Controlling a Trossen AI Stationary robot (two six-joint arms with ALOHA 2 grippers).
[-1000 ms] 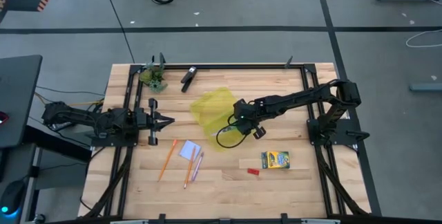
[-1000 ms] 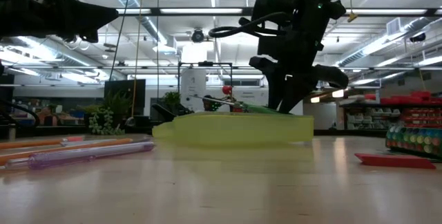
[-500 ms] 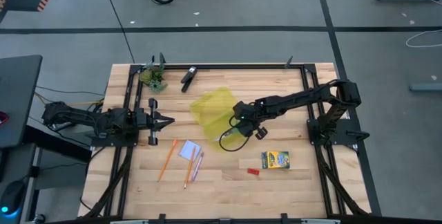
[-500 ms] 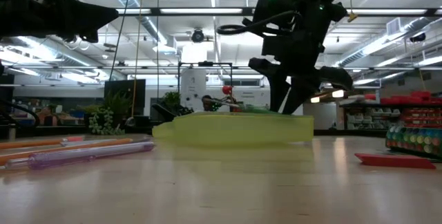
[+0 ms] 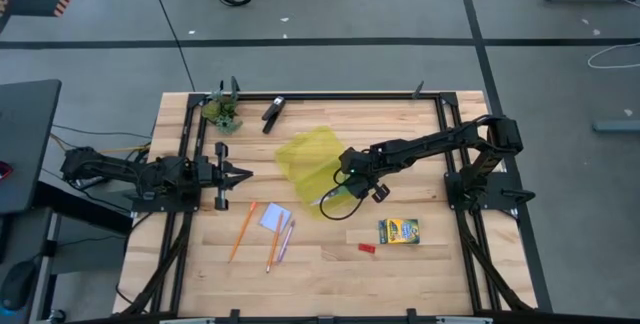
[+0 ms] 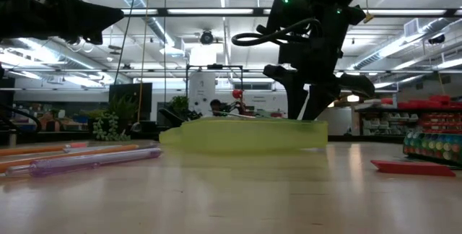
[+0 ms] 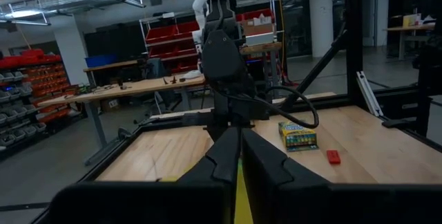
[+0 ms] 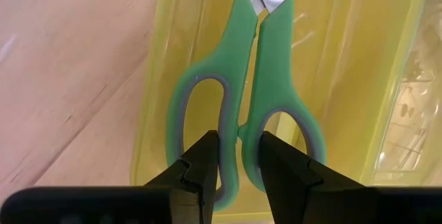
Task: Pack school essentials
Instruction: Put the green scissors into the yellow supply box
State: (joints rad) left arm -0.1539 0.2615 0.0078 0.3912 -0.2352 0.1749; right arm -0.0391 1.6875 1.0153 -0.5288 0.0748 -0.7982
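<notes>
The green-handled scissors (image 8: 248, 92) are in my right gripper (image 8: 238, 172), which is shut on them above the translucent yellow case (image 5: 305, 156); their blades point away from the gripper over the case's inside. The crayon box (image 5: 398, 230), red eraser (image 5: 366, 248), orange and pink pencils (image 5: 243, 230) and note pad (image 5: 274, 218) lie flat on the table's near half. My left gripper (image 5: 243, 174) waits shut at the left, level above the table, holding nothing. My right gripper pinches the scissors' handles between its two fingers (image 8: 200, 169), with the inner bars of both loops (image 8: 238, 137) pressed together between the fingertips. The fingers slant down from the table's right side, along the scissors. Whether the blades rest on the case, I cannot tell.
A black clip-like object (image 5: 273, 112) and a small green plant (image 5: 222, 112) sit at the far left. A black frame (image 5: 330, 96) borders the table. Bare wood lies between the case and the things along the near edge.
My right gripper has rolled a little about its own line above the yellow case, the scissors turning with it; its cable loop has swung along. It stays shut on the scissors.
</notes>
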